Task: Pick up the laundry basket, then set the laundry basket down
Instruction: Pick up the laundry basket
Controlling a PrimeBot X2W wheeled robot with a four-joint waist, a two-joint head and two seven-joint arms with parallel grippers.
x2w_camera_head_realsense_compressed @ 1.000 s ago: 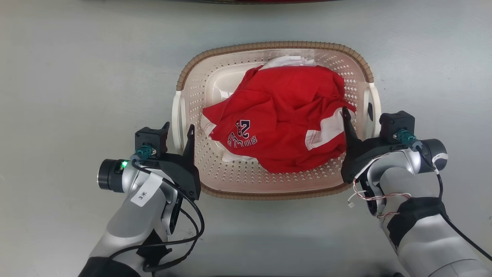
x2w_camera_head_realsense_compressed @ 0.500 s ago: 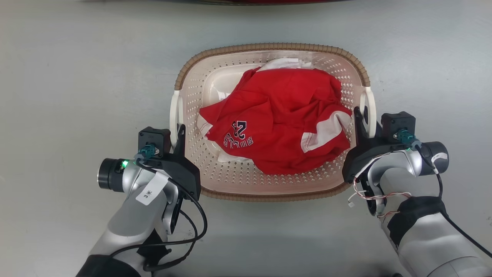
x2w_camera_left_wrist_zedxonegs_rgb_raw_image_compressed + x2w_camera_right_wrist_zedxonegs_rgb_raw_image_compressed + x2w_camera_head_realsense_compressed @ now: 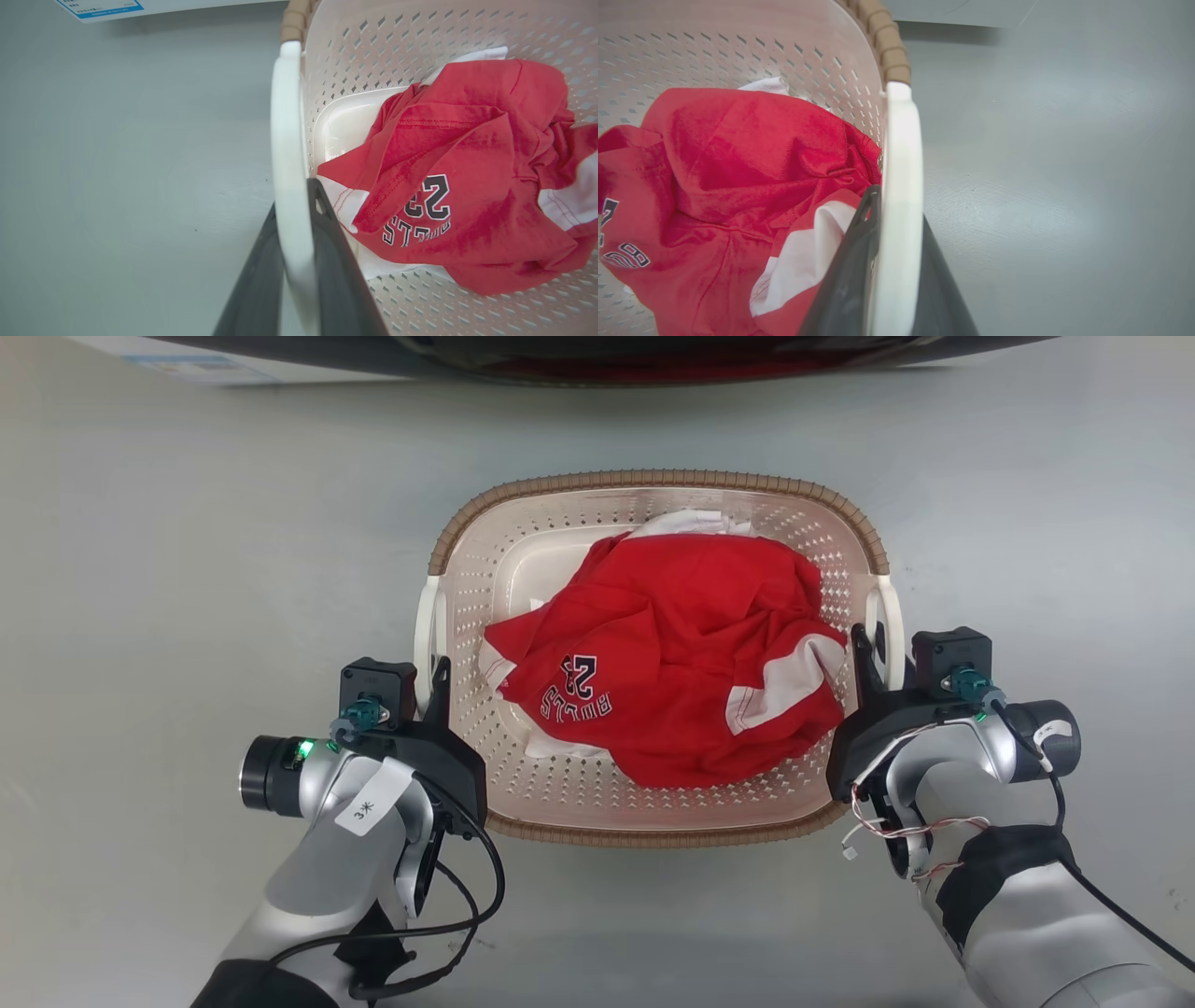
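The laundry basket [image 3: 653, 483], with a red jersey [image 3: 672, 653] inside, is between the arms over the grey floor [image 3: 187, 569]. The left gripper [image 3: 431, 674] is clamped on its left handle [image 3: 286, 140], and the right gripper [image 3: 870, 646] on its right handle [image 3: 901, 163]. Move both arms evenly and slowly, keeping the rim level so the load cannot tip.

Smooth pale grey floor [image 3: 187, 569] spreads out on all sides, matte with a soft, even sheen and a few tiny specks toward 4 o'clock. In the head view, a dark curved edge [image 3: 840, 350] with a red strip inside it crosses at 12 o'clock. At 11 o'clock is a white panel [image 3: 187, 4] bearing a blue-bordered label [image 3: 100, 7], with a soft shadow under it.
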